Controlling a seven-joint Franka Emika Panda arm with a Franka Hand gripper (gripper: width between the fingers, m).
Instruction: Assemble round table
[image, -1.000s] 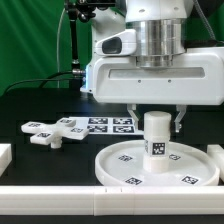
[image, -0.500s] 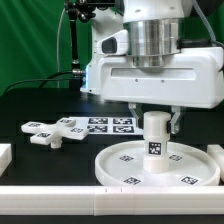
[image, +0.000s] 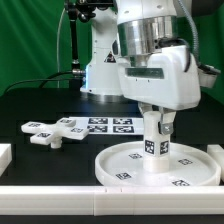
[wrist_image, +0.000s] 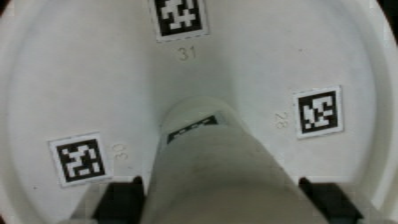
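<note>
"Exterior view first — which step is in hand?" asks the trainee.

"Fixing the leg (image: 154, 146) into the round disc (image: 104, 168), I'd judge. The leg stands upright at the disc's middle. The disc lies by the counter's front edge, toward the corner on the exterior view's right. The cross base (image: 52, 132) lies loose and well apart, nearer the edge on the exterior view's left, beside the marker board (image: 112, 124)."

"And the gripper (image: 155, 126)?"

"Pinching the leg's upper part, one finger on each side. The wrist view shows the dark pads (wrist_image: 121, 197) flanking it. That picture is blurred, so actual contact is my reading, not a certainty."

"The arm's pose?"

"Hand straight above the disc, pointing down along the leg, its body turned at a slant to the counter's front edge."

"What does the next move call for?"

"If the leg is not yet fully home — I cannot tell from here — it wants turning or pressing about a true vertical, without the disc slipping. Then release, lift clear, and go for the cross base."
</note>
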